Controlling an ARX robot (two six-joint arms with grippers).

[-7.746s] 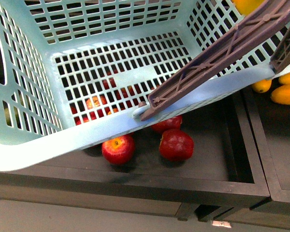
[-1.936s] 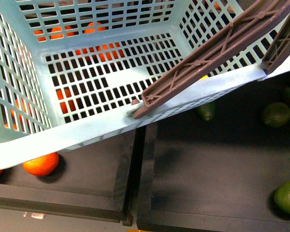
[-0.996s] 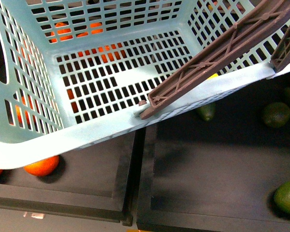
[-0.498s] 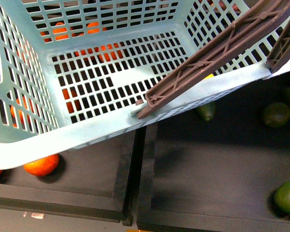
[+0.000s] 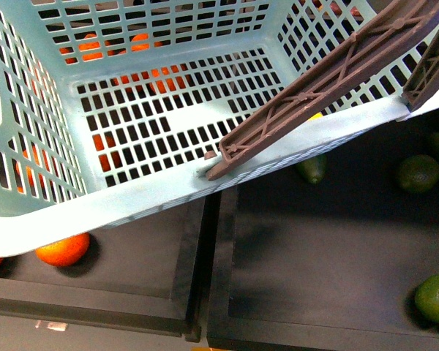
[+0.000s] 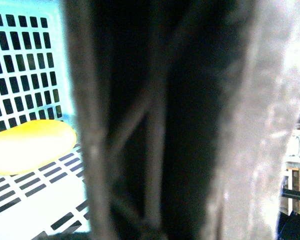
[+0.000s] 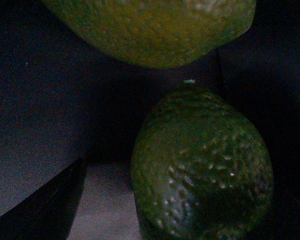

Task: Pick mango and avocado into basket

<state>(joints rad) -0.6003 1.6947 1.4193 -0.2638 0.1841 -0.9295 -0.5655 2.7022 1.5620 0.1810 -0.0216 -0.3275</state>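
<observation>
Up against the brown handle [image 6: 140,125], your left wrist camera is showing little but blurred ribs, so that arm is sitting very near the handle. No fingers are showing clearly, so I cannot tell whether the left claw is clenched or released. Past the handle, the mango [image 6: 30,147] is lying on the slotted floor of the basket [image 6: 25,60].

From the front, you are looking at the basket tilted above two dark trays [image 5: 307,248], the handle slanting across its near rim. A yellow sliver, probably the mango, is peeking out between handle and rim. An orange [image 5: 62,248] is lying under the rim, and several green fruits [image 5: 417,173] are lying in the right-hand tray.

Your right wrist camera is sitting low and close to an avocado [image 7: 205,170], with a second avocado [image 7: 155,30] close by. That picture is dim, and only one finger of the right claw is showing, so I cannot tell its state.
</observation>
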